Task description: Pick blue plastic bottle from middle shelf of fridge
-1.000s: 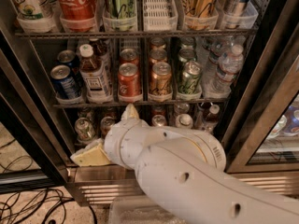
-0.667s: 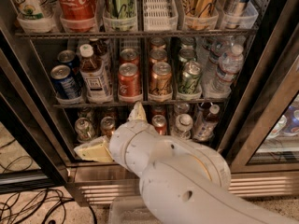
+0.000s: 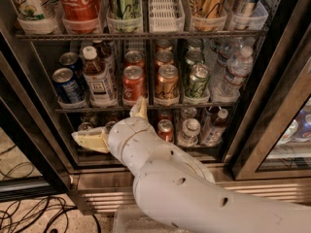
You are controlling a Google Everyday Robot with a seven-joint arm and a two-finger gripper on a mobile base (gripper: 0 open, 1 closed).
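Since a second ago your arm [image 3: 194, 193] has shifted a little, but the gripper [image 3: 110, 122] is still at about the same height against the front of the fridge [image 3: 272, 110], and nothing on the racks has shifted. Its two cream fingers are spread wide apart and hold nothing. The upper finger [image 3: 140, 108] points up, and its tip reaches the front edge of the middle shelf [image 3: 204, 105], in front of the red can [image 3: 133, 84]. The lower finger [image 3: 90, 140] points left, in front of the bottom rack. Your target, the blue plastic bottle [image 3: 97, 79], stands upright at the front of the second lane from the left on that middle shelf. It has a white cap, a white label and dark drink inside. It is above the gripper and a little to the left, and the gripper is not touching it. A blue can [image 3: 66, 85] stands just beside it on the left, and the red can is just beside it on the right. Further right along the same rack you have an orange can [image 3: 166, 84], a green can [image 3: 198, 80] and clear water bottles [image 3: 235, 72]. A second dark bottle [image 3: 104, 50] stands behind your target in its lane. On the rack above, a large Coca-Cola container [image 3: 80, 1] sits over the target's lane. Cables [image 3: 29, 212] lie on the floor at lower left.
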